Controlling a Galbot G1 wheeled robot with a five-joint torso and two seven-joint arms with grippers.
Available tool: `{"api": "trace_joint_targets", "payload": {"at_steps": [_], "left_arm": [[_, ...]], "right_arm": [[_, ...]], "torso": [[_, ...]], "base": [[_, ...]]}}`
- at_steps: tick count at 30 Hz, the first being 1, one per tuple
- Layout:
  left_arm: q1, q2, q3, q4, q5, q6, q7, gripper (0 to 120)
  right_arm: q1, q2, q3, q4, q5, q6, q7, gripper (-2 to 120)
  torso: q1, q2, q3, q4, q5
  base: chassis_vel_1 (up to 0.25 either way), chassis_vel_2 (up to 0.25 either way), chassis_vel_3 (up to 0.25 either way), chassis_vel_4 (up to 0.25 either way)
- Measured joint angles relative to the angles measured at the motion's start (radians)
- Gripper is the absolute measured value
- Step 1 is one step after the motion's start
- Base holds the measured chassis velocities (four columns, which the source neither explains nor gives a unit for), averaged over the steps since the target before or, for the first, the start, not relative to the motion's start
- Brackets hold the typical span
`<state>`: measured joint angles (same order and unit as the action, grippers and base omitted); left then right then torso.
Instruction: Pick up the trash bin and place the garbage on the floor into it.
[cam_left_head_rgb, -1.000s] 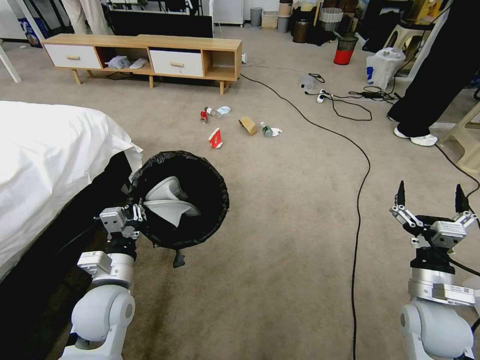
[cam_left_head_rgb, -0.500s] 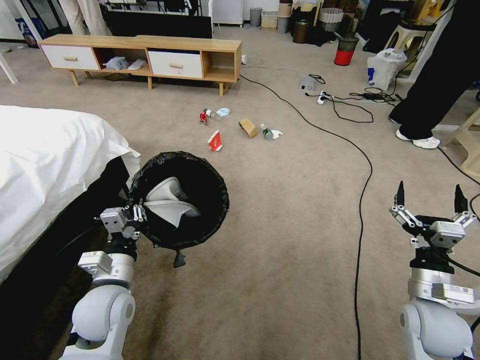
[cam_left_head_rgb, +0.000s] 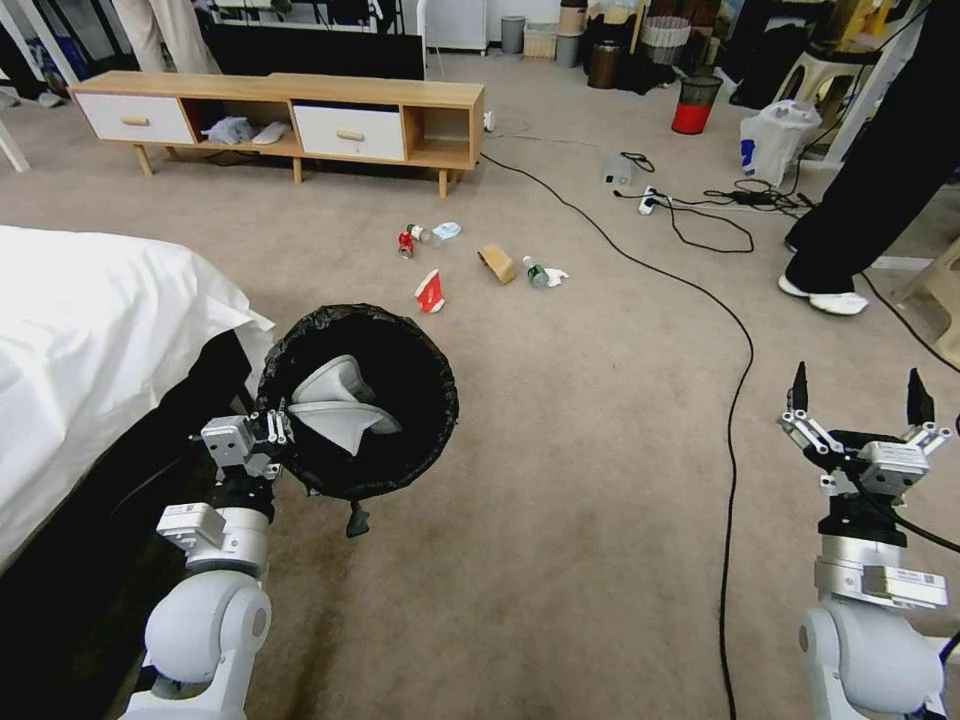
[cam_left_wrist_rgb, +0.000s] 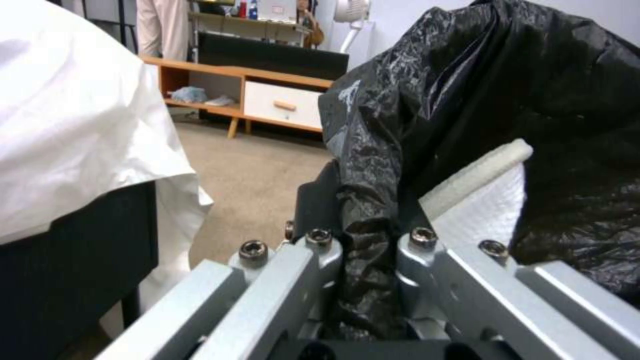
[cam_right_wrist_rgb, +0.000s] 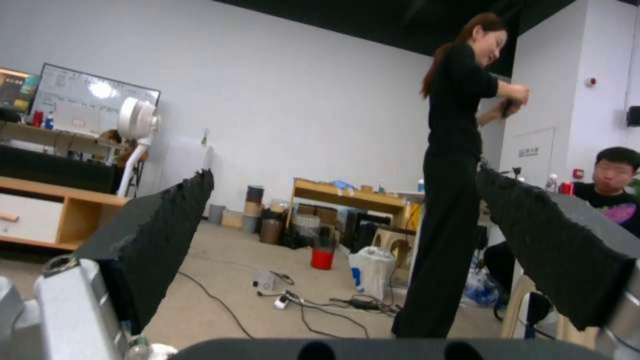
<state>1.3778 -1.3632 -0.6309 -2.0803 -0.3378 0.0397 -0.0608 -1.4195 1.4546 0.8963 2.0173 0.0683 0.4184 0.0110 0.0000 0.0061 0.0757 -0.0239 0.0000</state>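
The flat beige-brown carpet floor (cam_left_head_rgb: 560, 450) is spreading across the head view, with a white-sheeted bed (cam_left_head_rgb: 90, 330) lying at nine o'clock and a long wooden cabinet with white drawers (cam_left_head_rgb: 290, 110) standing at eleven o'clock. No writing is coming through legibly anywhere. The small round bin lined with a crinkly black plastic bag (cam_left_head_rgb: 358, 412) is hanging off the carpet just beside the bed's corner, white crumpled material lying inside it; the left gripper (cam_left_head_rgb: 268, 432) is clamping its rim at the bin's eight o'clock edge, fingers pinched on the bag plastic (cam_left_wrist_rgb: 363, 240). The right gripper (cam_left_head_rgb: 858, 392) is hovering at four o'clock, its black pads spread wide apart and gripping nothing. A black cable (cam_left_head_rgb: 735, 380) is snaking between the two arms. The scattered small litter (cam_left_head_rgb: 478, 262), a red-and-white snack bag, red can, bottles and brown paper bag, is lying at twelve o'clock, well apart from the bin, before the cabinet.
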Motion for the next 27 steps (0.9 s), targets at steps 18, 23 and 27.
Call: {"api": "trace_joint_targets", "payload": {"at_steps": [18, 23, 27], "left_arm": [[0.008, -0.006, 0.000, -0.005, 0.002, -0.004, 0.000, 4], [0.007, -0.005, 0.001, -0.007, 0.002, -0.004, 0.000, 4], [0.007, -0.005, -0.001, -0.008, 0.002, -0.004, 0.000, 4]], "right_arm": [[-0.007, 0.002, 0.007, 0.010, -0.003, 0.005, 0.001, 100], [-0.008, 0.001, 0.008, 0.012, -0.002, 0.006, 0.001, 100], [-0.008, 0.002, 0.008, 0.013, -0.002, 0.006, 0.001, 100]], "torso": [[0.000, 0.000, 0.000, 0.0000, -0.0001], [0.000, 0.000, 0.000, 0.0000, -0.0001], [0.000, 0.000, 0.000, 0.0001, -0.0001]], "base": [[-0.103, 0.099, 0.105, -0.102], [-0.101, 0.106, 0.099, -0.104], [-0.118, 0.108, 0.109, -0.104]]}}
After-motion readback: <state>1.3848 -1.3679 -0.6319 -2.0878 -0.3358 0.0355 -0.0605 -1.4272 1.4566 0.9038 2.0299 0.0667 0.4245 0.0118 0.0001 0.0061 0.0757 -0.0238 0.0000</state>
